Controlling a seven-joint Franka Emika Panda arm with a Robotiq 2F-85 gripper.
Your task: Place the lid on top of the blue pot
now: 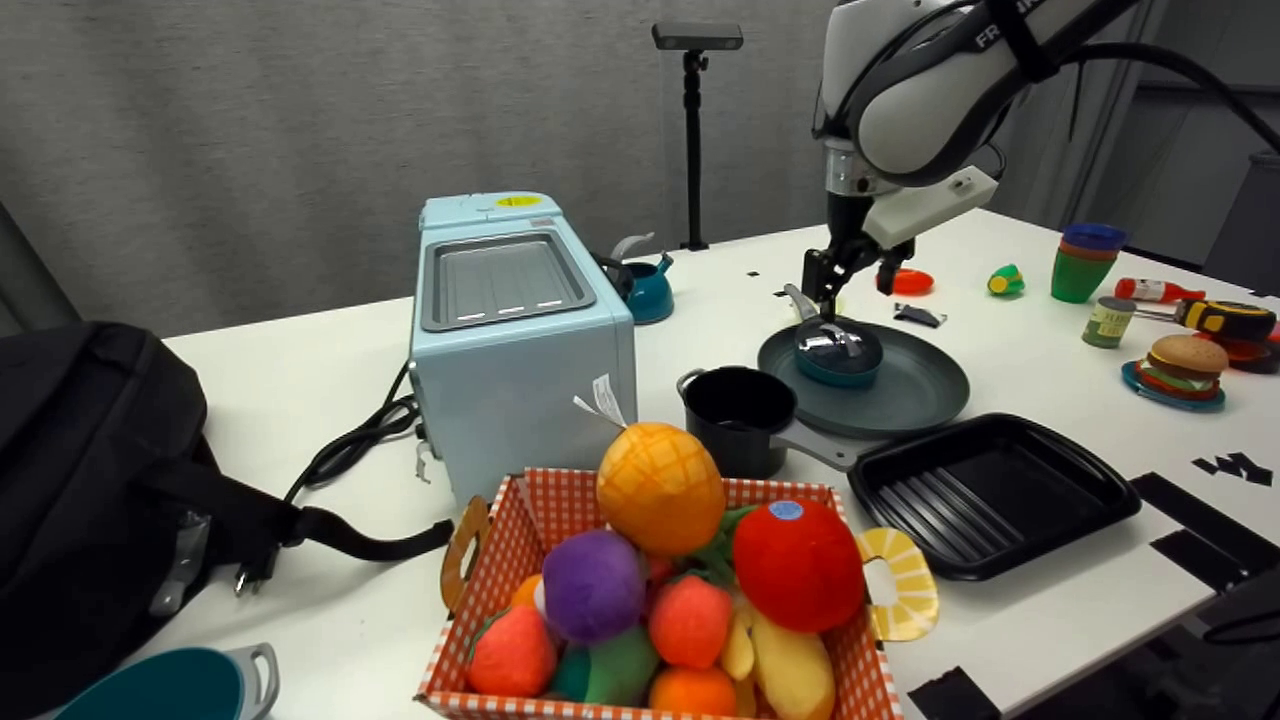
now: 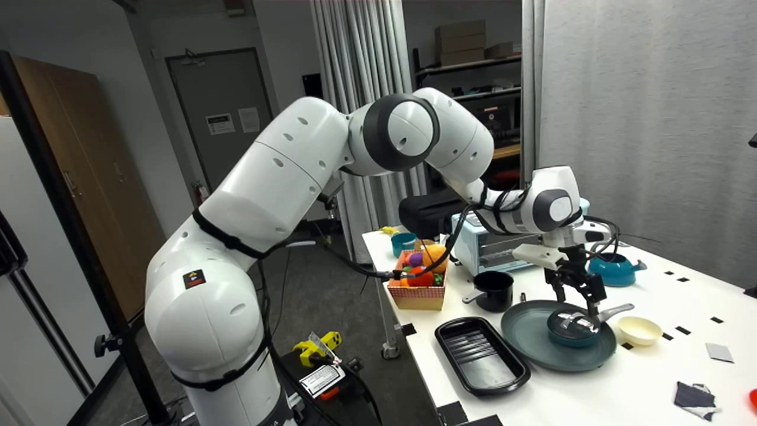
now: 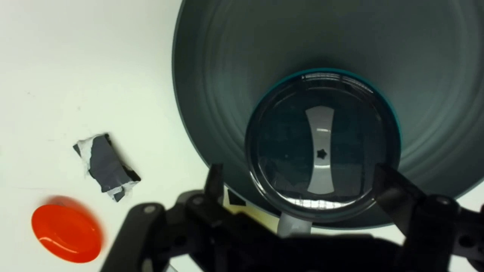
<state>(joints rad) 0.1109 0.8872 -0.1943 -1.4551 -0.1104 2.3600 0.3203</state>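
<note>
The lid [image 1: 842, 347] lies on top of the blue pot [image 1: 840, 377]. The claw [image 3: 298, 168] is spread wide near the pot, holding nothing. The lid looks light, hard and slippery, so its grey handle [image 3: 321, 149] seems best to pinch.

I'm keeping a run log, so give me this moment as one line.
lid: on blue pot | blue pot: on dark platter | gripper: open, near lid, contact unclear
</note>
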